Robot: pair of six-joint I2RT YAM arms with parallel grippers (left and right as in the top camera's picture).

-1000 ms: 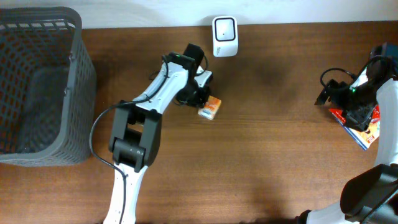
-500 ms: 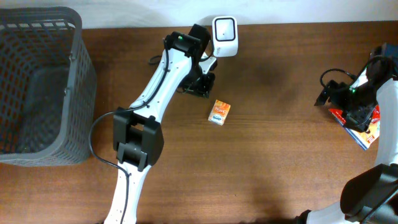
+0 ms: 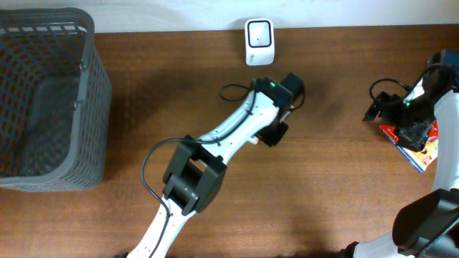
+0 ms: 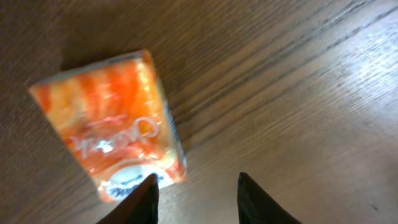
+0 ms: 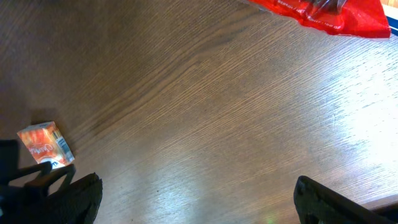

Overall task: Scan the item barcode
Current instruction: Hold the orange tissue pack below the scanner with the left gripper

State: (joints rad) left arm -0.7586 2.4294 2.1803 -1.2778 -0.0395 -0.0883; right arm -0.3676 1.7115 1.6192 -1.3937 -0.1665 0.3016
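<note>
Nearest us, the left arm (image 3: 190, 179) stretches across the brown wooden counter (image 3: 337, 208) toward the white boxy barcode scanner (image 3: 259, 41). It ends on the near side of the scanner, a little to the scanner's right. From the wrist we see the left claw (image 4: 196, 199) with its two dark fingers apart and mostly bare wood between them. The small orange-and-white carton (image 4: 112, 127) lies flat on the counter with its printed face up. One corner of it reaches into the gap, beside one fingertip, and we cannot tell whether they touch. From above the arm hides the carton, which rests nearer to us than the scanner and apart from it. Well to the right of the scanner, the right claw (image 5: 196, 196) hangs over bare wood with its fingers spread wide and nothing in them. A flat red packet (image 5: 323, 15) lies just beyond it by the counter's right edge. Far to the left of the scanner stands the grey plastic mesh basket (image 3: 43, 100). The scanner itself sits at the counter's far edge.
</note>
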